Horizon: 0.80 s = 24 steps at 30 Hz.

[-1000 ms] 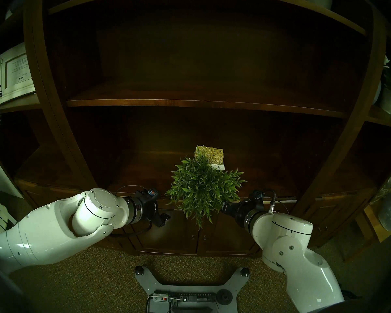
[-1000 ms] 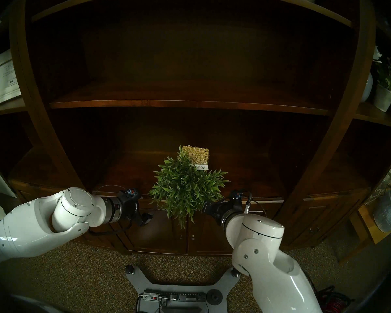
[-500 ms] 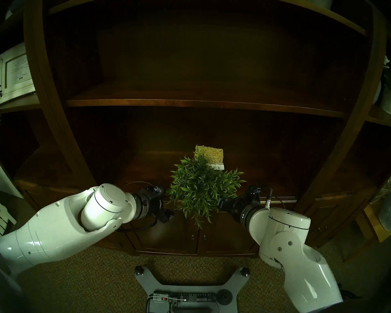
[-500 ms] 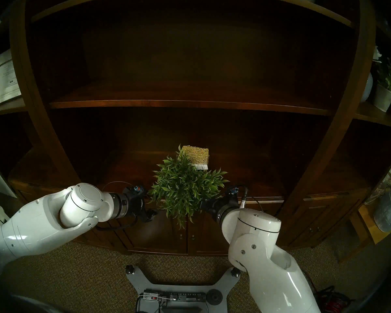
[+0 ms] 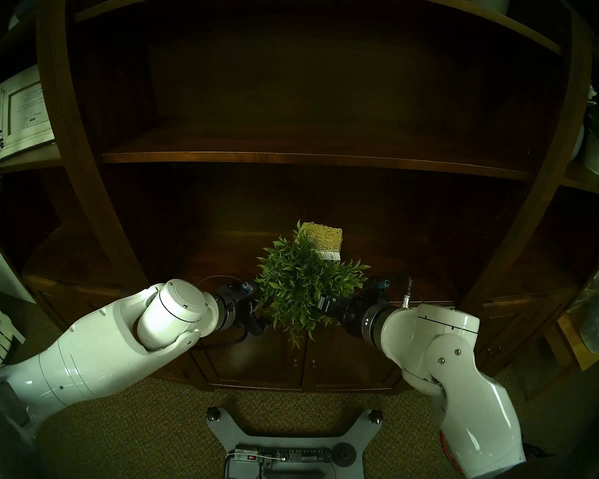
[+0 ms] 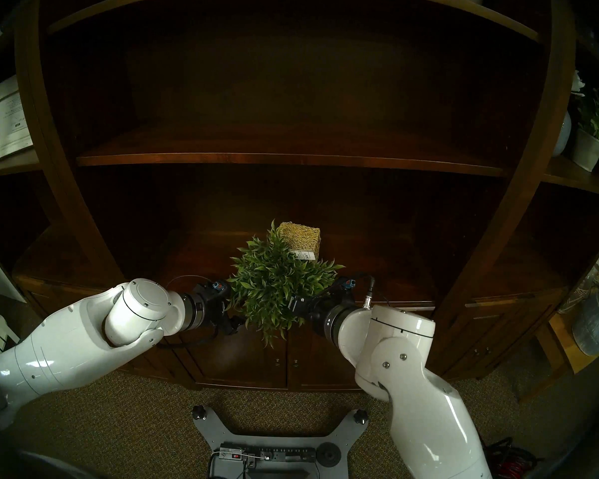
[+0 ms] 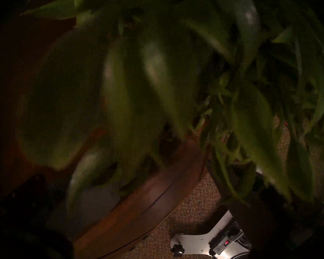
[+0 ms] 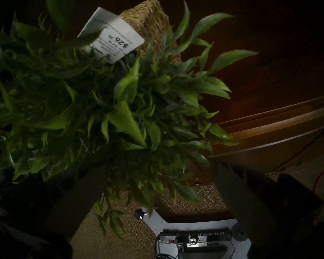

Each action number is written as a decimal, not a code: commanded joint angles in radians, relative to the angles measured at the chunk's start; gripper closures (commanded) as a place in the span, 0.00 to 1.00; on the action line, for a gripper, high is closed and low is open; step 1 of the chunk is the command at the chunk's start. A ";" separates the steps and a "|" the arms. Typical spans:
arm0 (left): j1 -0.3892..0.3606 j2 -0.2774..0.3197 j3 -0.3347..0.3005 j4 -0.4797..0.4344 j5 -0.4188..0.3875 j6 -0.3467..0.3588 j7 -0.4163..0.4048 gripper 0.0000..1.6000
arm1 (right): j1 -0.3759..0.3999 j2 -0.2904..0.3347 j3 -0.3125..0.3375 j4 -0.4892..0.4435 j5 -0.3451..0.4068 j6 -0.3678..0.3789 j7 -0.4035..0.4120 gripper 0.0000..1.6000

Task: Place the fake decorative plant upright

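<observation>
Fake decorative plant (image 5: 305,291) tipped over on the cabinet shelf, long axis running far-to-near: straw pot (image 5: 325,238) at the far end w/ white tag (image 5: 332,256), leafy head at the near end, spilling past the shelf's front edge.

Right end effector (image 8: 157,174) wide open, nothing clamped, leaves sitting in the gap btwn the fingers. From it, pot lies further in and up past the foliage, so prob needs to push deeper to reach anything solid.

Left end effector (image 5: 258,324) pressed up against the left side of the bush. Wrist cam just dark blurry leaves, but it's wide open, nothing clamped.

Both about equally close, one per side of the foliage. Pot well apart from both. IMO righting means swinging the leafy end up around the pot.
</observation>
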 commanded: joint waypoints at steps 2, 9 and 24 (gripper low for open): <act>-0.059 -0.067 -0.011 0.001 -0.010 -0.008 -0.024 0.00 | 0.080 -0.015 0.035 0.039 0.075 0.034 0.053 0.00; -0.057 -0.041 -0.036 -0.042 -0.035 0.012 -0.052 0.00 | 0.111 -0.025 0.027 0.090 0.085 0.045 0.055 0.00; -0.060 -0.041 -0.063 -0.068 -0.043 0.042 -0.024 0.00 | 0.117 -0.029 0.056 0.101 0.127 0.063 0.088 0.00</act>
